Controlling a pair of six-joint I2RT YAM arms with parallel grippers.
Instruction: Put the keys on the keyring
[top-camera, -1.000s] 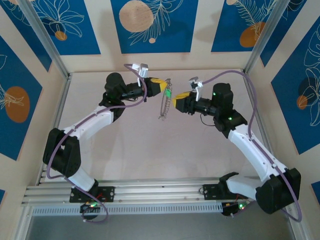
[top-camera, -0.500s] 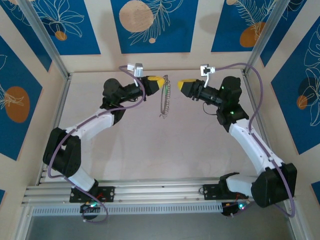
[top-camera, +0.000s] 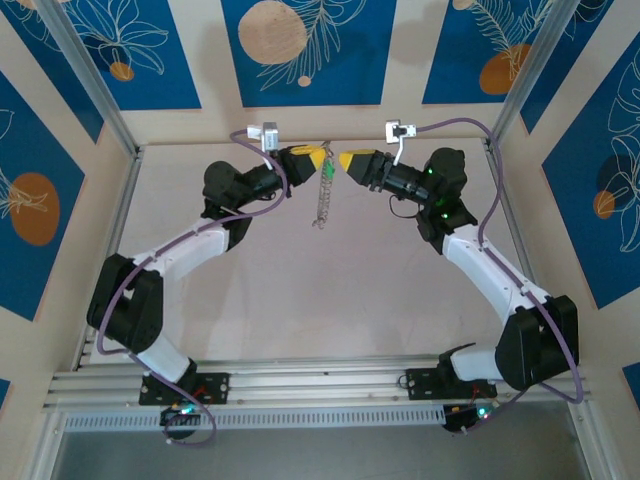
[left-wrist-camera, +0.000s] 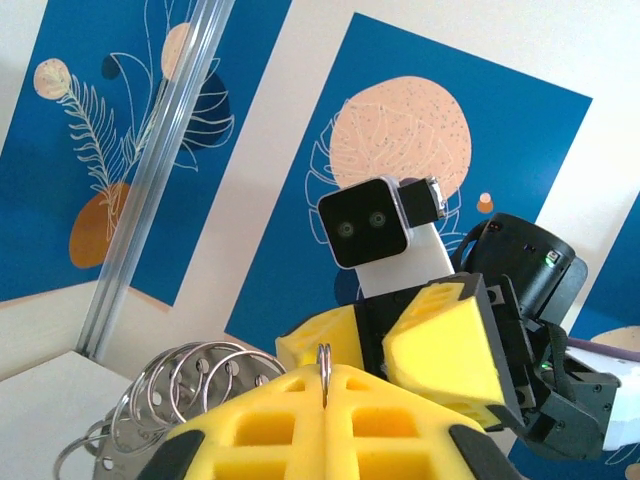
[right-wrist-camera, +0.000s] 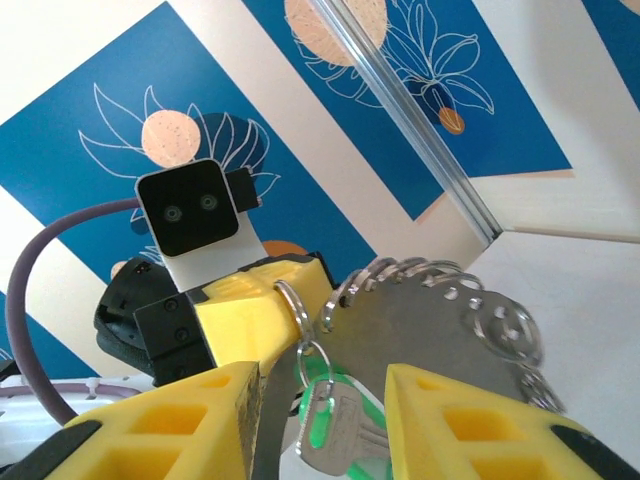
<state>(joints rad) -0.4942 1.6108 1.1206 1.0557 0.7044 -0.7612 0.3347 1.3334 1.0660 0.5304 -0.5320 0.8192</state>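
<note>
One shift: right claw nearer left claw holding keyring.

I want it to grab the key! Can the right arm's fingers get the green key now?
Not yet. The green key hangs just beyond the right fingertips, which stand apart, and nothing sits in the way.

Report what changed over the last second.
The right gripper swung farther back and leftward to meet the left gripper, its open jaws now just short of the green-headed key. The left gripper edged farther back. Unchanged: left gripper pinching the hanging keyring.
</note>
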